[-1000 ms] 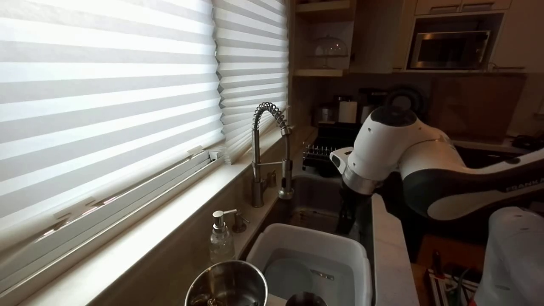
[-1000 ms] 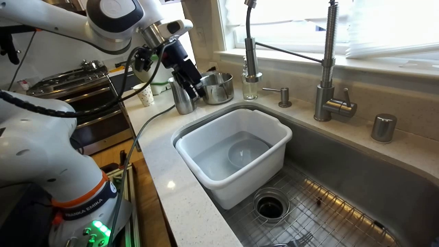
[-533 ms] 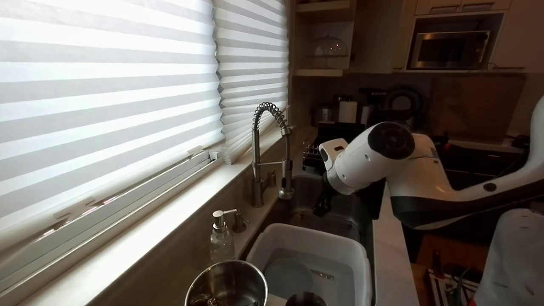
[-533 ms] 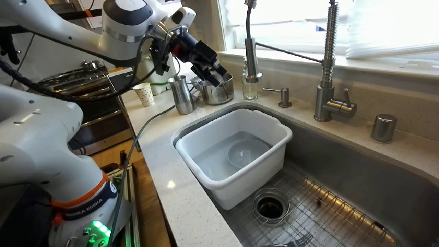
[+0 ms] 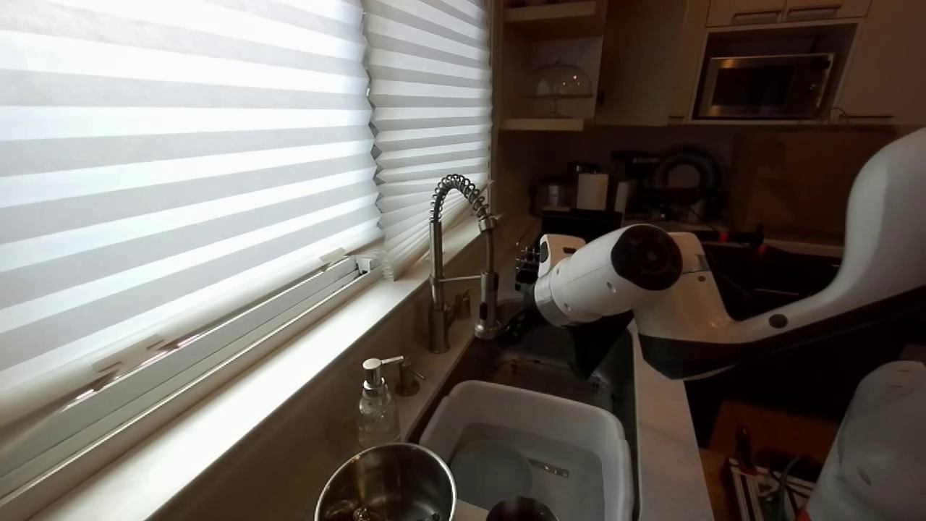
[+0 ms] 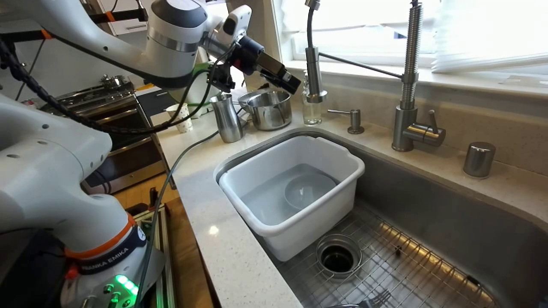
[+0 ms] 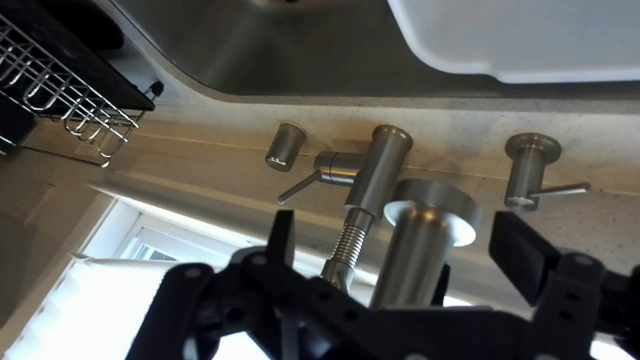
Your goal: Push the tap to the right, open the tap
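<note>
The tap is a silver faucet with a coiled, arched spout and an upright base. A hanging spray head faces down over the sink side. Its small lever handle points up in an exterior view; the lever also shows in the wrist view. My gripper is open and empty, its fingers wide apart. The spray head appears between them in the wrist view. In an exterior view the gripper is close beside the spray head. I cannot tell whether they touch.
A white tub with water and a bowl sits in the sink. A clear soap bottle, a soap pump, a metal pot and a metal pitcher stand around it. A dish rack stands at the sink's end.
The arm has moved toward the tap, and my gripper has come from near the pitcher and pot to close by the spray head. The gripper has turned. The tap has not visibly moved.
</note>
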Motion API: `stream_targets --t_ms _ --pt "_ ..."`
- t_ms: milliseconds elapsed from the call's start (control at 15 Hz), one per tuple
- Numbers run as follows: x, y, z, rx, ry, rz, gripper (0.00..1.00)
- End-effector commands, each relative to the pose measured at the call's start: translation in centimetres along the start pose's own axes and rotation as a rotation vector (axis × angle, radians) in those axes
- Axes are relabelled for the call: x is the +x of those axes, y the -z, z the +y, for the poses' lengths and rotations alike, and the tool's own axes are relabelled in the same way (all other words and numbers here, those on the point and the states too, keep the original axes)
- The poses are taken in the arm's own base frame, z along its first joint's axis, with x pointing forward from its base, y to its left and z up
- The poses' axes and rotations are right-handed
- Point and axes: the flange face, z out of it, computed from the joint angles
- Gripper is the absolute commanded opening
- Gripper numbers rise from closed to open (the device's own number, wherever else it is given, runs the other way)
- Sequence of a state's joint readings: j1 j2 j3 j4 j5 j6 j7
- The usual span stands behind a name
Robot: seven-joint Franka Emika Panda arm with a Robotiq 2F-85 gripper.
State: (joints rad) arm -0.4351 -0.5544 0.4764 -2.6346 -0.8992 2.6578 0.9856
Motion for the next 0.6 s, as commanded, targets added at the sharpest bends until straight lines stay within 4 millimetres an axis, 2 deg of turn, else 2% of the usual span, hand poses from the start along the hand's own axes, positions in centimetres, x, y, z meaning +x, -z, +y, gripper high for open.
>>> stream_targets --t_ms 0,533 --pt "1.3 -0.8 -0.5 0.034 -0.071 0.075 1.00" --pt "2.5 -2.3 0.3 0.062 -0.129 0.157 1.00"
